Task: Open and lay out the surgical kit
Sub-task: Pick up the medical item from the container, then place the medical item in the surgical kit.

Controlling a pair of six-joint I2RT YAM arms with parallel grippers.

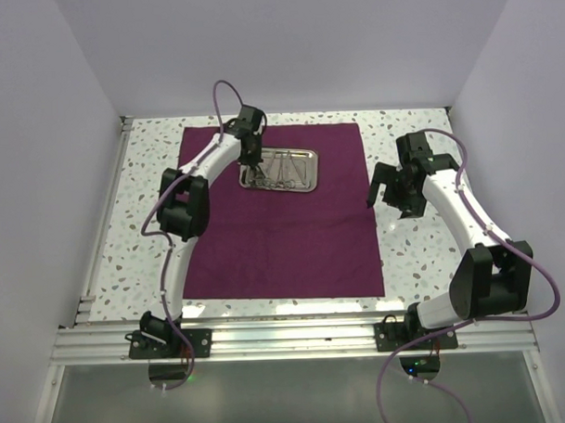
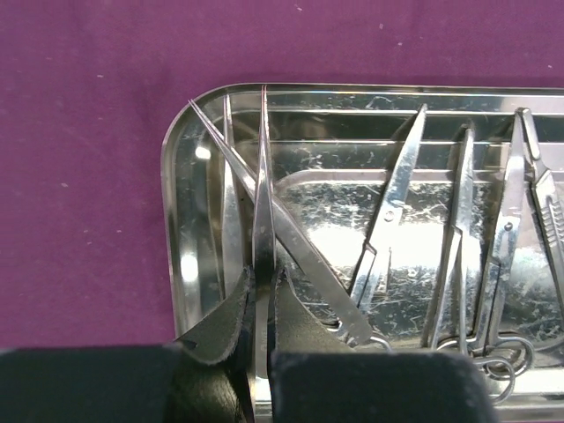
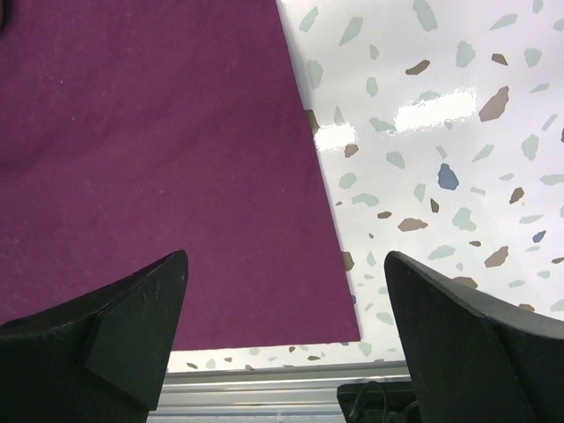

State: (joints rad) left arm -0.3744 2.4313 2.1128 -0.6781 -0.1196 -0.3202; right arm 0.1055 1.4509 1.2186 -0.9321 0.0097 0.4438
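Observation:
The purple cloth wrap (image 1: 283, 239) lies spread flat on the table. On its far part sits the shiny steel tray (image 1: 305, 180), seen close in the left wrist view by its rim (image 2: 176, 176). My left gripper (image 2: 262, 278) reaches into the tray's left end and is shut on slim pointed tweezers (image 2: 263, 167). A second pair of tweezers (image 2: 300, 251) lies slanted across them. Ring-handled scissors and forceps (image 2: 507, 229) lie to the right in the tray. My right gripper (image 3: 286, 273) hangs open over the cloth's right edge (image 3: 159, 159), holding nothing.
Speckled terrazzo tabletop (image 3: 441, 176) surrounds the cloth. An aluminium rail (image 1: 287, 337) runs along the near edge, where both arm bases are bolted. White walls close off the left, right and back of the table.

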